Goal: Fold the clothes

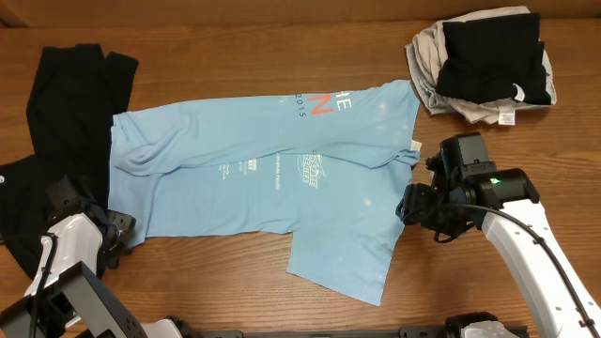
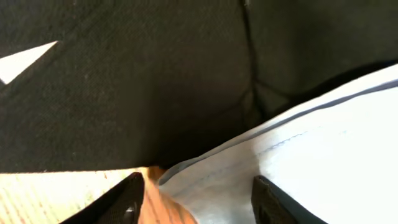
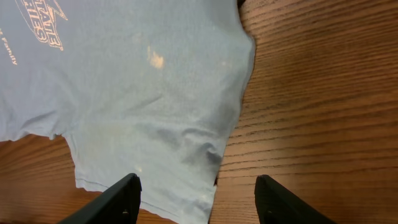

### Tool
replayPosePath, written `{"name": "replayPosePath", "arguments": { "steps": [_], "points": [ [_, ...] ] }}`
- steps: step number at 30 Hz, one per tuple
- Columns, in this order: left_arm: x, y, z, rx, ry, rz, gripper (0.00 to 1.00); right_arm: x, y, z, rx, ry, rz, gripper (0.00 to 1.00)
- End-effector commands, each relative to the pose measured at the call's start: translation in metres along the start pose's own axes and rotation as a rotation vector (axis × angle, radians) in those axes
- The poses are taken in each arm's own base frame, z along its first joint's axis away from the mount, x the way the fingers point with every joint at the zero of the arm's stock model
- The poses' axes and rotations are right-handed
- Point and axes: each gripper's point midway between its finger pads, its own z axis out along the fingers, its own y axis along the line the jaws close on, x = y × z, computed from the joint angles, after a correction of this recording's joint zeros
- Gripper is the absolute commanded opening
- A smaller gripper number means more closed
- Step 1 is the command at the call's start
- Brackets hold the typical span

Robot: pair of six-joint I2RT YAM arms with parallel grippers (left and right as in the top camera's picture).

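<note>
1. Fingers (image 2: 127,202) of the left jaws stand partly apart and grip nothing. A corner of the light blue T-shirt (image 2: 323,143) lies between them, its stitched hem running across the gap.
2. Just beyond that corner the black garment (image 2: 124,81) fills the upper part of the left wrist view. A strip of bare desk (image 2: 56,193) shows beside one finger.
3. Fingers (image 3: 121,199) of the right jaws are also parted, holding nothing. They hang over a wrinkled lower corner of the T-shirt, with cloth close to one finger and bare wood below the other.
4. Seen from overhead, the T-shirt lies spread across the middle of the desk with printed lettering showing. The left arm (image 1: 70,244) is at its lower left corner and the right arm (image 1: 526,225) at its right edge.
5. At the desk's left end, the black garment touches the T-shirt's left edge.
6. A pile of grey and black clothes (image 1: 484,61) sits in the far right corner, apart from the T-shirt.
</note>
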Motion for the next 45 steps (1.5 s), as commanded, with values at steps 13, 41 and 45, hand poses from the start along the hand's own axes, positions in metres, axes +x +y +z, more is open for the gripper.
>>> {"name": "replayPosePath", "arguments": {
  "steps": [13,41,45],
  "points": [
    [-0.012,-0.009,-0.027,0.000,0.026,0.230,0.04,0.001,0.002,0.000,-0.007,0.004,-0.003,0.63],
    [-0.040,-0.044,-0.072,0.110,0.001,0.308,0.04,0.090,0.028,0.084,0.001,0.309,-0.075,0.61],
    [-0.039,-0.043,-0.072,0.109,0.002,0.308,0.04,0.107,0.028,0.096,0.063,0.378,-0.032,0.52]
  ]
}}
